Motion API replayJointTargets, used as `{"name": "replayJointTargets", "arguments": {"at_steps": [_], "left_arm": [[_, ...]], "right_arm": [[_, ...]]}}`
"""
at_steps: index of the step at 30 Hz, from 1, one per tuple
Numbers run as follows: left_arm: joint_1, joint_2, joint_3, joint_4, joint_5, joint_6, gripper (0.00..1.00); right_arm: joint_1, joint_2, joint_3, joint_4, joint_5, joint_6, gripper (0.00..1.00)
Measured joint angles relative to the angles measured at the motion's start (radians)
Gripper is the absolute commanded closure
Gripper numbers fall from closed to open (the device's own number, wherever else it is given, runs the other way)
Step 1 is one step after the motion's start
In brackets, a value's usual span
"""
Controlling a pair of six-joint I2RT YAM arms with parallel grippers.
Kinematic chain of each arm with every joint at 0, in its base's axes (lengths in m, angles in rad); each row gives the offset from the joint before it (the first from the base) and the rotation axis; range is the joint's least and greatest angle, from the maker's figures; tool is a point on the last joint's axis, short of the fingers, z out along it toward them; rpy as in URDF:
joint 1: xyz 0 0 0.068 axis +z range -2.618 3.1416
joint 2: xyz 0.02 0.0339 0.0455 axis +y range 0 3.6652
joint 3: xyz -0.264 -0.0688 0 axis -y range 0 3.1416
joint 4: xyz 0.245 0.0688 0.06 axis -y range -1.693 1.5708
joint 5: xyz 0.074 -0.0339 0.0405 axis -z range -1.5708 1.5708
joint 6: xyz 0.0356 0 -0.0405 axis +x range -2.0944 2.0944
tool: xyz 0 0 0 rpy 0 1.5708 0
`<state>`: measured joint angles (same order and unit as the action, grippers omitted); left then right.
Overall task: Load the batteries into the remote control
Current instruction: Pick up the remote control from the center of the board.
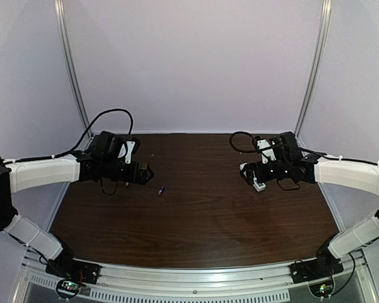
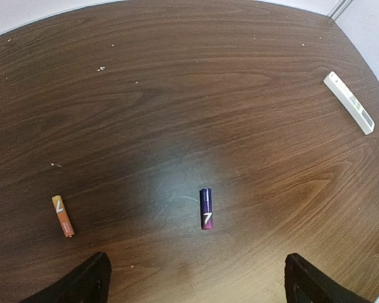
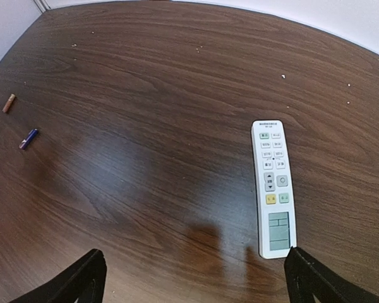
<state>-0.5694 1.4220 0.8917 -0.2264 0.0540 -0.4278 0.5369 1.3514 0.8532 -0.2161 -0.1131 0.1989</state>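
The left gripper [image 2: 194, 259] hangs over the dark wooden table [image 2: 177, 95] with its two fingers spread wide and nothing between them. A purple battery [image 2: 206, 209] lies flat just beyond the gap, roughly in line with its centre. An orange battery [image 2: 63, 216] lies apart from it, off towards one fingertip. The white remote control [image 2: 348, 102] rests well away at the far edge of that wrist view.

Across the table, the right gripper [image 3: 192, 252] is likewise open and empty. The remote control [image 3: 275, 188] lies flat near one of its fingers, buttons and grey display facing up. Both batteries show as small specks at the far side of the right wrist view.

Nothing has been picked up, so the loading looks not yet begun.

The risks lie in the small parts. Each battery is a slim cylinder on a smooth board, and a finger touching down off-centre could send it rolling out of reach. The remote sits face up, so its battery bay is probably underneath. Turning so thin a bar over risks a slip or a skid across the wood. A battery pinched askew could also jam at the bay.
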Motion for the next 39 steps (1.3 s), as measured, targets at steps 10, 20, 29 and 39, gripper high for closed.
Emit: {"name": "replayJointTargets", "arguments": {"at_steps": [10,20,29,39], "left_arm": [[-0.002,-0.001,0.002,0.016,-0.014,0.010,0.03],[-0.002,-0.003,0.013,0.019,-0.018,0.010,0.03],[-0.002,-0.015,0.016,0.024,-0.018,0.010,0.03],[-0.002,-0.035,0.016,0.029,-0.025,0.010,0.03]], "right_arm": [[-0.092,0.203,0.180,-0.087,0.097,-0.066,0.00],[-0.237,0.380,0.229,-0.114,0.091,-0.104,0.02],[-0.240,0.465,0.235,-0.098,0.016,-0.119,0.04],[-0.229,0.502,0.235,-0.086,-0.051,-0.127,0.60]]}}
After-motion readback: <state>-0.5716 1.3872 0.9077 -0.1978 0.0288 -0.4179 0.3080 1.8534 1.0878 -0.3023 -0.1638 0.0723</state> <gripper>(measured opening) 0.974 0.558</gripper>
